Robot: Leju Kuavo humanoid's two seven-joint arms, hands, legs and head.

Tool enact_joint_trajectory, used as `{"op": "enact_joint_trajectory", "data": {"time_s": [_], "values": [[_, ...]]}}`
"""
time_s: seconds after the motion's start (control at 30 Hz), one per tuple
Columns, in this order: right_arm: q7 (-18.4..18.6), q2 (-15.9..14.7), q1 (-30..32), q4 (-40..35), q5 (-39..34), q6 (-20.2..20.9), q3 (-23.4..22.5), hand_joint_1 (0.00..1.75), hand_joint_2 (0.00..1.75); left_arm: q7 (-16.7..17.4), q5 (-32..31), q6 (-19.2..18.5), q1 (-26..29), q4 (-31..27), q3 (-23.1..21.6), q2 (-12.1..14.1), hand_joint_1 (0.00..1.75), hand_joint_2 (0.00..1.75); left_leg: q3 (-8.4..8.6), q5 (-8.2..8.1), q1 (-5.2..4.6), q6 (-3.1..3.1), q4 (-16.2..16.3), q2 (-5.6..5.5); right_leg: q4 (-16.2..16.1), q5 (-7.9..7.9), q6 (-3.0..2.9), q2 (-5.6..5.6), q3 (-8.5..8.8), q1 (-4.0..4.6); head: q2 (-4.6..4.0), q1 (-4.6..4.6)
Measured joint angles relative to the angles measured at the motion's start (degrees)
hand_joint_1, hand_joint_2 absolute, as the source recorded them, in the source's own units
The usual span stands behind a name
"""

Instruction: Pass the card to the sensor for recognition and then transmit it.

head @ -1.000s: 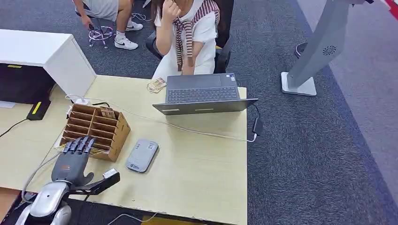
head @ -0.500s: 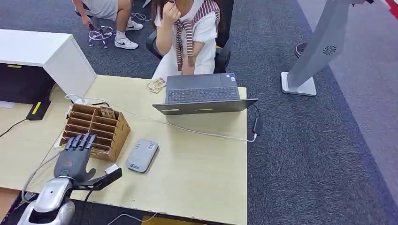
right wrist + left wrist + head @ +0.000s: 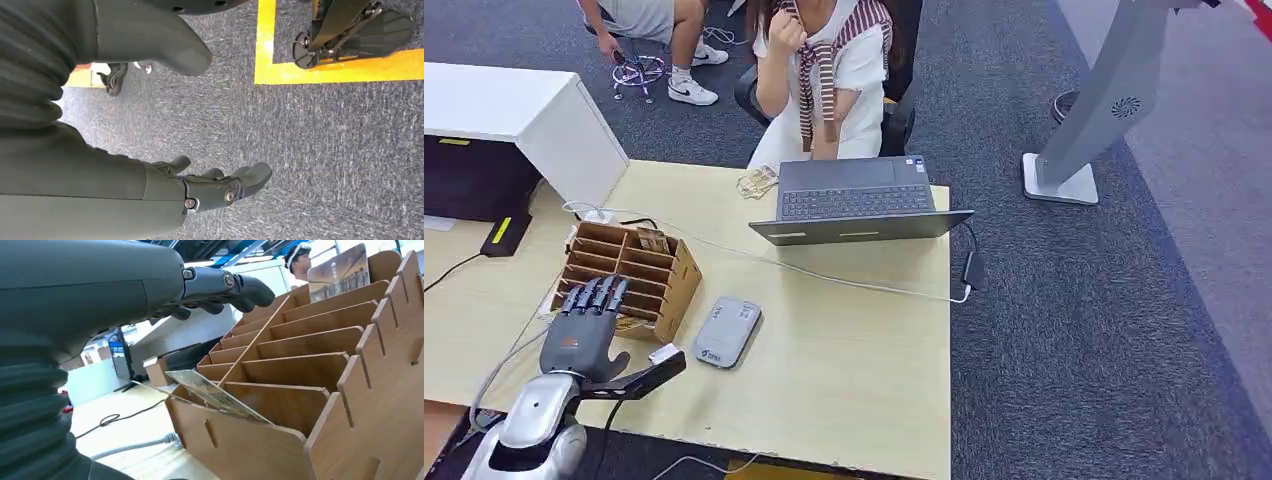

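A wooden slotted card rack (image 3: 639, 272) stands at the left of the desk. A card (image 3: 216, 396) leans tilted in its nearest slot, and another card (image 3: 653, 240) stands upright in the far slot (image 3: 340, 269). My left hand (image 3: 584, 332) is open, its fingers (image 3: 227, 286) stretched flat above the rack's near slots, holding nothing and apart from the tilted card. The grey card sensor (image 3: 727, 330) lies on the desk just right of the rack. My right hand (image 3: 220, 186) hangs open over the carpet, holding nothing.
An open laptop (image 3: 856, 200) sits at the desk's far edge with a person (image 3: 824, 70) seated behind it. A white cable (image 3: 824, 276) crosses the desk (image 3: 844, 370). A white cabinet (image 3: 524, 120) stands at the far left, and a grey stand (image 3: 1104, 100) on the carpet at right.
My left hand has crept forward, its fingertips now further over the rack's near slots. The person's raised hand shifted slightly. Rack, cards and sensor have not moved.
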Motion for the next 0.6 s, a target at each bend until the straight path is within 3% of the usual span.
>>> {"op": "enact_joint_trajectory", "data": {"time_s": [0.23, 0.27, 0.3, 0.6], "values": [[0.0, 0.0, 0.0, 0.0, 0.13, -0.02, -0.24, 0.0, 1.75, 0.0, 0.0, -0.02, -0.52, 0.0, 0.0, -0.02, 0.0, 1.75, 0.0, 0.0, 0.0, 0.0, 0.0, 0.0, 0.0, 0.0, 0.0, 0.0, 0.0, 0.0, 0.0, 0.0], [0.0, 0.0, 0.0, 0.0, 0.13, 0.0, -0.3, 0.0, 1.75, 0.0, 0.0, -0.02, -0.59, 0.0, 0.0, -0.02, 0.12, 1.75, 0.0, 0.0, 0.0, 0.0, 0.0, 0.0, 0.0, 0.0, 0.0, 0.0, 0.0, 0.0, -0.02, -0.02], [0.0, 0.0, 0.0, 0.0, 0.11, 0.0, -0.35, 0.0, 1.75, 0.0, 0.02, -0.02, -0.64, 0.0, 0.0, 0.0, 1.75, 1.75, 0.0, 0.0, 0.0, 0.0, 0.0, 0.0, 0.0, 0.0, 0.0, 0.0, 0.0, 0.0, 0.0, 0.0], [0.0, 0.02, 0.0, 0.0, 0.63, 0.0, -0.54, 0.0, 1.75, 0.0, -0.15, -0.07, -0.66, -0.02, 0.0, -0.02, 1.75, 1.75, 0.0, 0.0, 0.0, 0.0, 0.0, 0.0, 0.0, 0.0, 0.0, 0.0, 0.0, 0.0, 0.0, 0.0]]}}
